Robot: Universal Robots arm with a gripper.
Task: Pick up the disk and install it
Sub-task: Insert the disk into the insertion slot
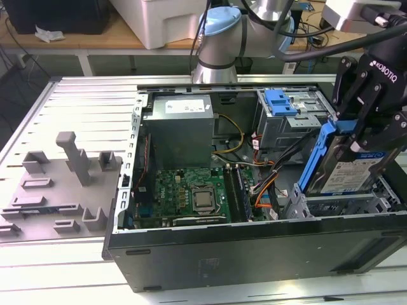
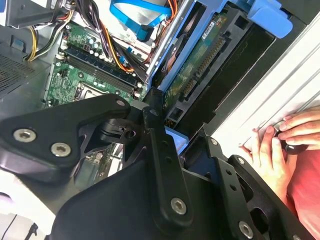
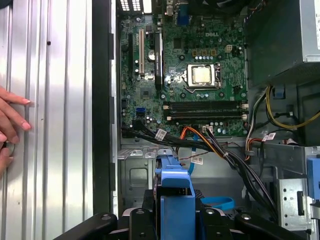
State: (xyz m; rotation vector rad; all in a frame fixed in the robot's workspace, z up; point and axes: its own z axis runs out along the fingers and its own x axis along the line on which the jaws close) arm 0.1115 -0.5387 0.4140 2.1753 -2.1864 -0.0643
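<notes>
One computer case (image 1: 222,254), side off and open upward, lies on the ribbed metal worktop (image 1: 82,95); its rim walls box in everything inside. At 3 o'clock in the exterior view, the one tool (image 1: 364,135) is clamped on the upper end of the one disk (image 1: 348,173). The disk hangs tilted, its lower end at the grey drive bay (image 1: 337,206) in the case's corner; contact there cannot be told. Room is tight: bay metal close beneath, and a bundle of orange and black cables (image 1: 270,187) just beside at 9 o'clock of the disk. There is more open room over the one motherboard (image 1: 184,197) mid-case. One power-supply box (image 1: 181,130) at 12 o'clock, one blue latch piece (image 1: 280,101) at 1 o'clock. One grey fixture (image 1: 70,171) sits well apart on the worktop at 9 o'clock. Disk: silver, blue-and-white label, blue carrier frame (image 1: 316,155) along its edges, green circuit board (image 2: 200,55) underneath in the second wrist view. A person's hand (image 3: 10,122) rests on the worktop near the case wall.
</notes>
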